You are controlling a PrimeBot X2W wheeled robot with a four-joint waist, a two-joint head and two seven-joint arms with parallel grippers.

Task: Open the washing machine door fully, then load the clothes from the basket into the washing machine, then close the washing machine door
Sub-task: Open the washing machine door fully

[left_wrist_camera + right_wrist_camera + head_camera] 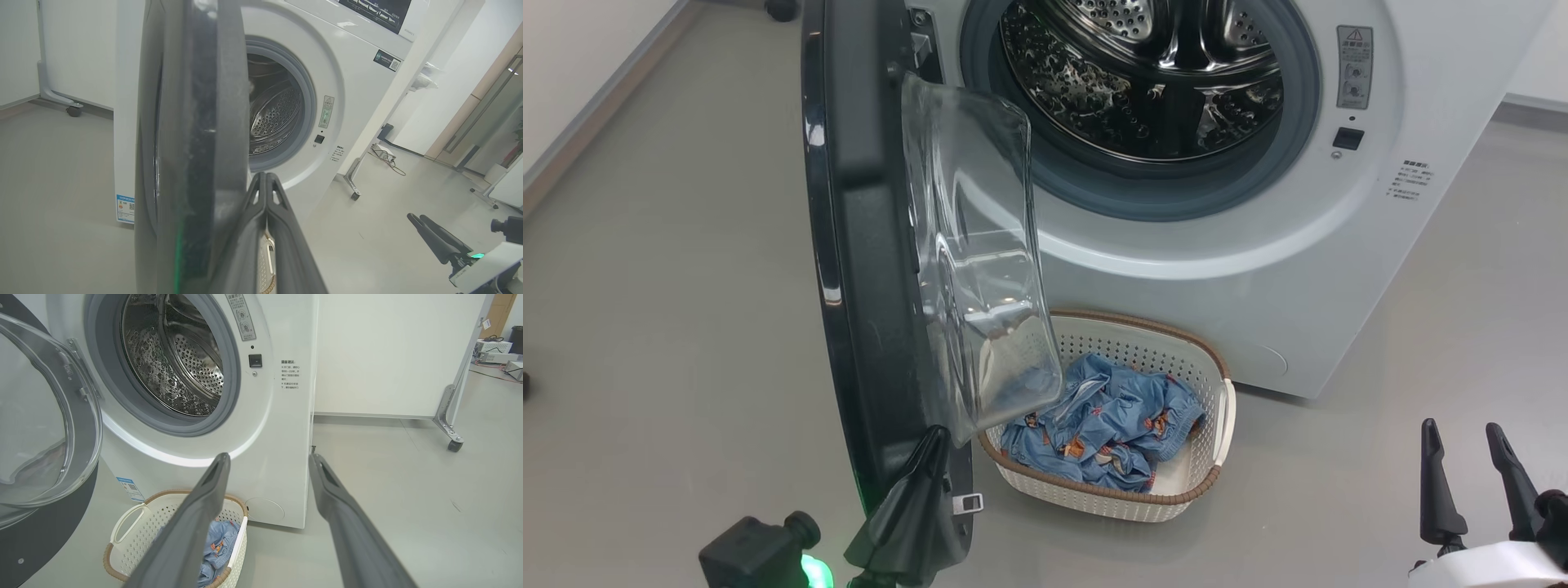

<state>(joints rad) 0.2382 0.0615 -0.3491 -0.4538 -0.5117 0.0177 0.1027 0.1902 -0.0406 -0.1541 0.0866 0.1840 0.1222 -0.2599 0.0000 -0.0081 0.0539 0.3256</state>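
Nosing up to the inner side of the washing machine door [849, 204], low by its glass bowl, the left gripper [938, 434] has its jaws pressed together, a single blunt wedge, likely for shoving the door wider. The door stands about square to the washing machine [1258, 269]. The right gripper [1462, 429] hangs well apart, jaws spread and empty, seemingly ready for the clothes [1103, 416] heaped in the basket [1201, 482] on the floor before the machine.
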